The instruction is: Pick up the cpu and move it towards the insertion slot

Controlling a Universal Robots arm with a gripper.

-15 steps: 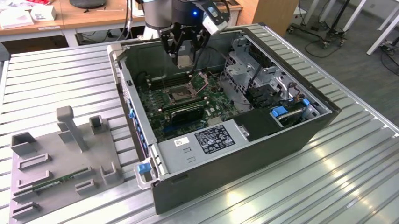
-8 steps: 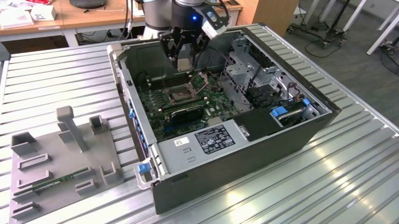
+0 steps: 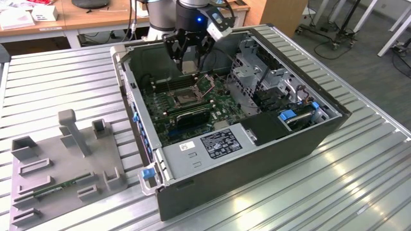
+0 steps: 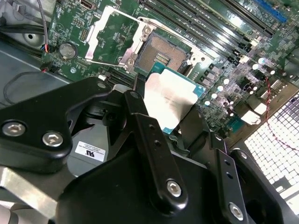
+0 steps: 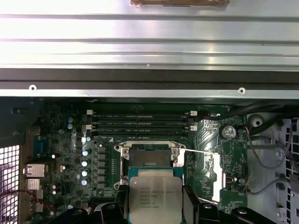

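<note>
My gripper [image 3: 190,61] hangs inside the open computer case [image 3: 138,103], shut on the cpu [image 3: 190,67]. The cpu is a flat square chip with a pale silver face, and in both wrist views, cpu [image 5: 154,196] and cpu [image 4: 170,99], it sits between the black fingers [image 5: 192,203]. The insertion slot [image 5: 149,156] is a square socket with a dark centre and a silver frame on the green board. Its load plate [image 5: 212,170] is swung open to one side. The cpu hovers above the board just beside the insertion slot [image 4: 161,53], overlapping its near edge in the wrist views. In the exterior view the insertion slot [image 3: 183,98] lies below the gripper.
Long black memory slots [image 5: 140,120] run beside the socket. A drive cage [image 3: 257,72] and loose cables [image 3: 292,91] fill the case at the exterior view's right, and a power supply [image 3: 215,144] sits at the front. On the ribbed metal table, a grey fixture [image 3: 64,168] holds a green memory stick [image 3: 55,188].
</note>
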